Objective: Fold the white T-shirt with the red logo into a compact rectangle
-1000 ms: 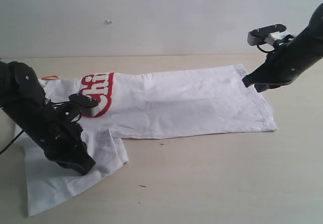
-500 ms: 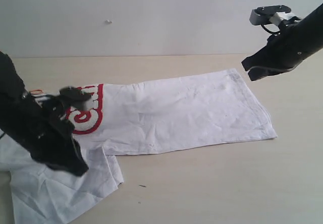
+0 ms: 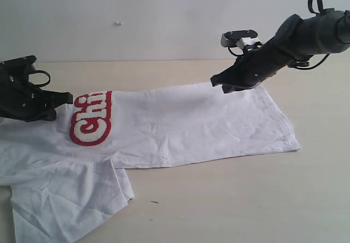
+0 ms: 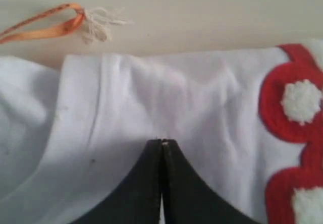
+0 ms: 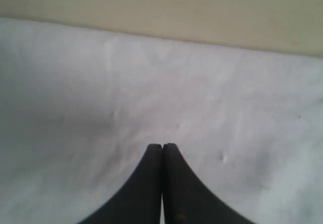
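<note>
The white T-shirt point(image 3: 180, 125) lies flat across the table, one sleeve point(image 3: 60, 199) spread toward the front left. The red logo point(image 3: 90, 120) shows only its first letters near the left end. My left gripper point(image 3: 68, 98) is shut just left of the logo, low over the cloth point(image 4: 192, 93), with nothing visibly pinched. Its tips point(image 4: 162, 142) point at a folded edge, with the logo point(image 4: 287, 113) beside them and the orange neck tag point(image 4: 48, 26) on the table beyond. My right gripper point(image 3: 215, 82) is shut above the shirt's far edge point(image 5: 75, 93), holding nothing.
A pale wooden table point(image 3: 246, 199) carries the shirt, with a white wall point(image 3: 164, 13) close behind it. Bare tabletop point(image 5: 151, 2) shows just past the shirt's far edge in the right wrist view.
My left arm left the front sleeve and swung back to the far left beside the logo. The right arm swept left and down to the shirt's far edge. The sleeve settled flatter.
</note>
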{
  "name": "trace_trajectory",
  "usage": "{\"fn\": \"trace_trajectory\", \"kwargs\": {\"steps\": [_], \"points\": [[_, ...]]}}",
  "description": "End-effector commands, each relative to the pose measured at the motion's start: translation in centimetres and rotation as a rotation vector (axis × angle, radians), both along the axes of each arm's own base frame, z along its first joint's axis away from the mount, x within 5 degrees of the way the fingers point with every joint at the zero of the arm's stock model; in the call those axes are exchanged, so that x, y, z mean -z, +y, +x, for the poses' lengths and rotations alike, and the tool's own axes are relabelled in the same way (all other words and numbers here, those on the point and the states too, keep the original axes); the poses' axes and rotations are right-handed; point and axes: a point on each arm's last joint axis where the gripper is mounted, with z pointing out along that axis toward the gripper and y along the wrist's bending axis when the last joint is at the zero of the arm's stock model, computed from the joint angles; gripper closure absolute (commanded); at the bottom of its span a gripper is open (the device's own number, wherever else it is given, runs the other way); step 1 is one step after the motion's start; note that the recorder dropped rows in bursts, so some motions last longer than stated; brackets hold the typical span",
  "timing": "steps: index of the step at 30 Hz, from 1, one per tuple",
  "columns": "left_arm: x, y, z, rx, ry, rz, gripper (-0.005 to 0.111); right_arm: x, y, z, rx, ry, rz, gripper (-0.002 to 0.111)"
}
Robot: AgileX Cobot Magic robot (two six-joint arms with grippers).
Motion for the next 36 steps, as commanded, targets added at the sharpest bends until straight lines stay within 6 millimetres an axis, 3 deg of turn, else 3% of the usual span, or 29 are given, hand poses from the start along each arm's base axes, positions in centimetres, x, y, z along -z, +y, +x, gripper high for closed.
{"fn": "trace_trajectory", "kwargs": {"steps": [1,7,12,19,27,31,36], "points": [[1.7,0.6,1.2,0.009,0.044,0.007,0.107,1.9,-0.4,1.1,0.046,0.044,-0.040,0.108],[2.9,2.8,1.4,-0.004,0.085,0.029,0.107,3.1,-2.6,0.8,0.114,0.113,-0.222,0.108],[2.9,4.4,1.0,-0.020,0.120,0.025,0.107,3.3,-4.5,0.5,0.148,0.163,-0.240,0.108],[2.5,4.0,0.9,0.016,0.126,0.027,0.107,3.3,-5.2,0.2,0.141,0.188,-0.248,0.108],[-1.2,3.7,1.2,0.006,0.018,0.027,0.107,1.3,-5.0,0.8,0.144,0.095,-0.234,0.108],[-2.1,2.7,1.9,0.004,-0.073,0.033,0.107,0.5,-4.2,1.4,0.152,0.018,-0.120,0.108],[-1.8,0.8,2.7,0.040,-0.132,0.050,0.107,1.6,-3.9,1.9,0.154,-0.020,-0.083,0.108]]}}
